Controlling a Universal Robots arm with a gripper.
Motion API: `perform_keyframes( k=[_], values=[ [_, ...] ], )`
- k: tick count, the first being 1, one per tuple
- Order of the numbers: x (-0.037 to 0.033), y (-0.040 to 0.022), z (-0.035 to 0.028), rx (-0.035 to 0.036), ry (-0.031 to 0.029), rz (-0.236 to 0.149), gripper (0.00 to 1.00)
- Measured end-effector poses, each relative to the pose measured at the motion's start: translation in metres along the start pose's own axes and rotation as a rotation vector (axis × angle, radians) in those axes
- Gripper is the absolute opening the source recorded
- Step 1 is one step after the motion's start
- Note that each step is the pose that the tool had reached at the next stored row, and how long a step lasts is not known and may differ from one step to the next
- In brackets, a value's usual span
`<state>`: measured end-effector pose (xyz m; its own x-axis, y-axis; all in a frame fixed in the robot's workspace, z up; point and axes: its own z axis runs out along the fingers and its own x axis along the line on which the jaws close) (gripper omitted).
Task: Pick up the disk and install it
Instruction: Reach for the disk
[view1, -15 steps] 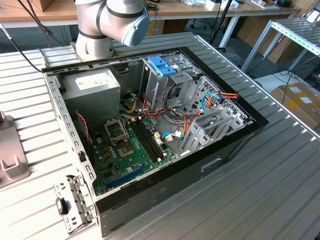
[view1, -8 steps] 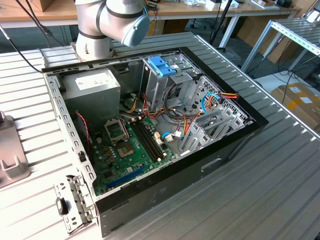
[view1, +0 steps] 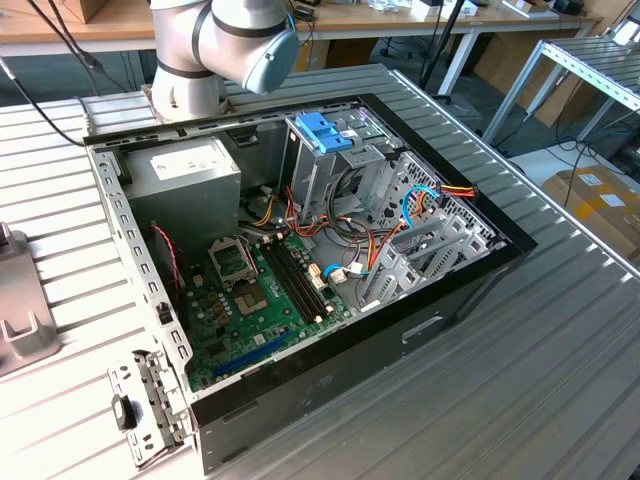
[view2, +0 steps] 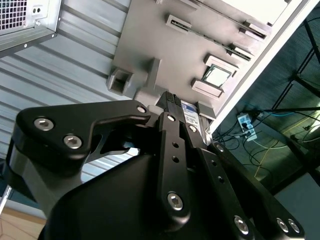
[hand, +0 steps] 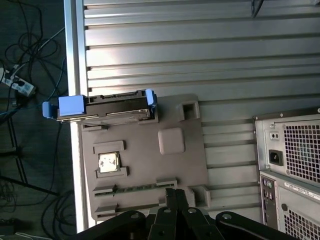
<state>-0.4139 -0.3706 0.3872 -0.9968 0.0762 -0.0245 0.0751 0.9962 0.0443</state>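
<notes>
The disk stands on its long edge at the far rim of a grey fixture plate, dark body with blue plastic rails at both ends, one end overhanging the table's edge. In the second wrist view its white label peeks out just past my fingertips. My gripper hovers above the plate, apart from the disk, shut with nothing in it; in the second wrist view the gripper lines up over the disk. In the exterior view the open computer case lies on the table with an upright drive cage topped in blue.
The fixture plate also carries a processor chip and a memory stick in its slots. The case's rear panel stands close beside the plate. Inside the case are a grey power supply box, the motherboard and loose cables. The slatted table ends just past the disk.
</notes>
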Motion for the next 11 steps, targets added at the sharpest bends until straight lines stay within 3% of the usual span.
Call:
perform_keyframes(
  k=[11],
  values=[
    [0.0055, -0.0004, 0.0002, 0.0, 0.0001, 0.0, 0.11]
  ],
)
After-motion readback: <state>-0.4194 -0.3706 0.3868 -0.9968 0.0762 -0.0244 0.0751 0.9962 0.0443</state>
